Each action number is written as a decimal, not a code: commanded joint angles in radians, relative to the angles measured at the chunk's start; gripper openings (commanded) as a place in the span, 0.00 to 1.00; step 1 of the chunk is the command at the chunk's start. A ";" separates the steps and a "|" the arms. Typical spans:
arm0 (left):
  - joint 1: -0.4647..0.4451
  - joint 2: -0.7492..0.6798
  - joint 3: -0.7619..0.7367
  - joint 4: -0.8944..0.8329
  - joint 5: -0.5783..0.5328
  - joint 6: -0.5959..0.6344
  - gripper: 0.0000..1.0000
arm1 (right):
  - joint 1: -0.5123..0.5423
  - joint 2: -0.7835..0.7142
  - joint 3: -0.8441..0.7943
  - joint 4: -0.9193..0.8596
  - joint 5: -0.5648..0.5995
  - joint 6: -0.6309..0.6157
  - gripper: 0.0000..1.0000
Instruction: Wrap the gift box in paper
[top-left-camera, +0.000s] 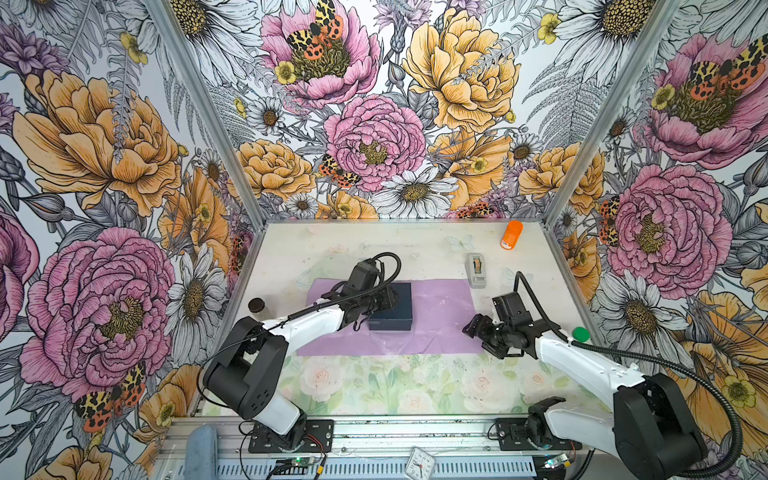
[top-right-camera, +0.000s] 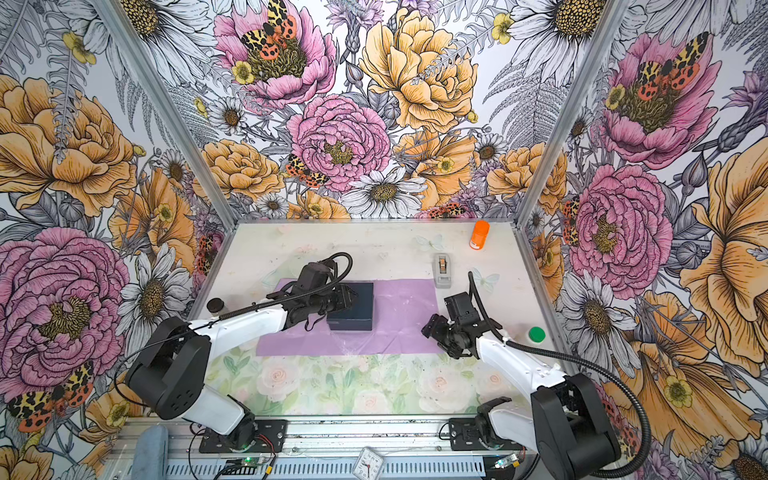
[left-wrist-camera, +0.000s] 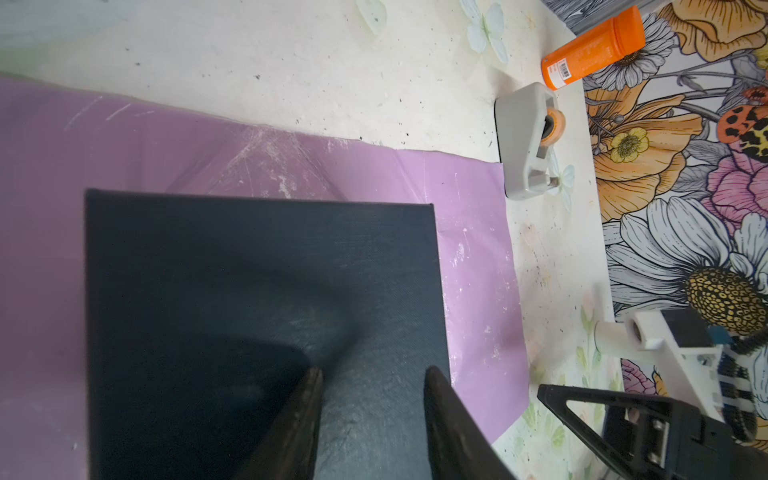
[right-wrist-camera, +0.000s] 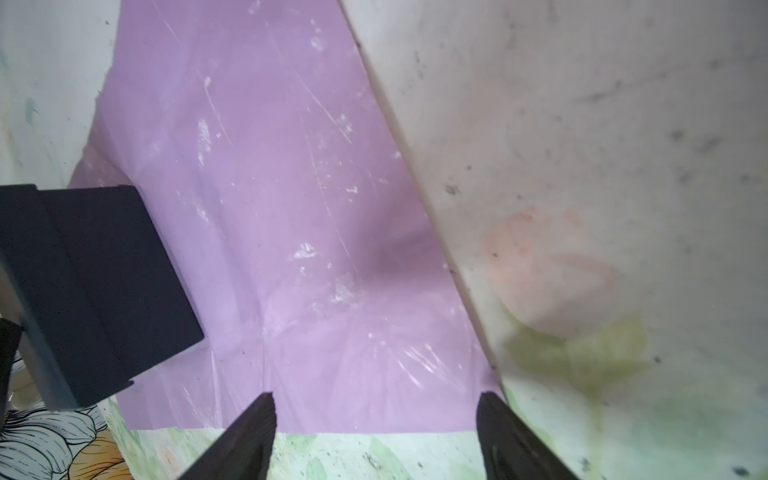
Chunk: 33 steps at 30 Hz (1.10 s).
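left arm: stretched in from near-left, wrist low over the paper (top-left-camera: 440, 316); my left tool (left-wrist-camera: 372, 370) sits over the left part of the gift box (top-left-camera: 401, 305) lid
left tool state: narrow gap, nothing between the jaws; can't tell if it touches the lid
right arm: angled in from near-right; my right tool (right-wrist-camera: 376, 395) hangs over the paper's near-right corner
right tool state: wide, empty
box: lid on, about mid-sheet, nearer the far edge; paper flat on the desk (top-left-camera: 374, 249), lilac face up
around: tape dispenser (top-left-camera: 477, 270) just beside the paper's far-right corner; orange bottle (top-left-camera: 512, 235) beyond it; green cap (top-left-camera: 580, 333) by the right wall; dark-capped jar (top-left-camera: 256, 305) by the left wall
in the way: my left arm hides the box's left edge in both top views
count: 2 arms, 1 box, 1 sheet, 1 dispenser, 1 bottle, 1 green cap, 1 jar
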 joint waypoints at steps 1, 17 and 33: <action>-0.005 0.023 -0.015 -0.016 -0.007 -0.002 0.43 | 0.009 -0.005 -0.025 -0.087 0.027 0.014 0.78; 0.006 0.017 -0.020 -0.015 -0.014 -0.005 0.42 | 0.012 0.180 -0.068 0.244 -0.064 0.057 0.74; 0.012 0.013 -0.021 -0.014 -0.027 -0.006 0.42 | -0.105 0.247 0.028 0.570 -0.246 -0.236 0.71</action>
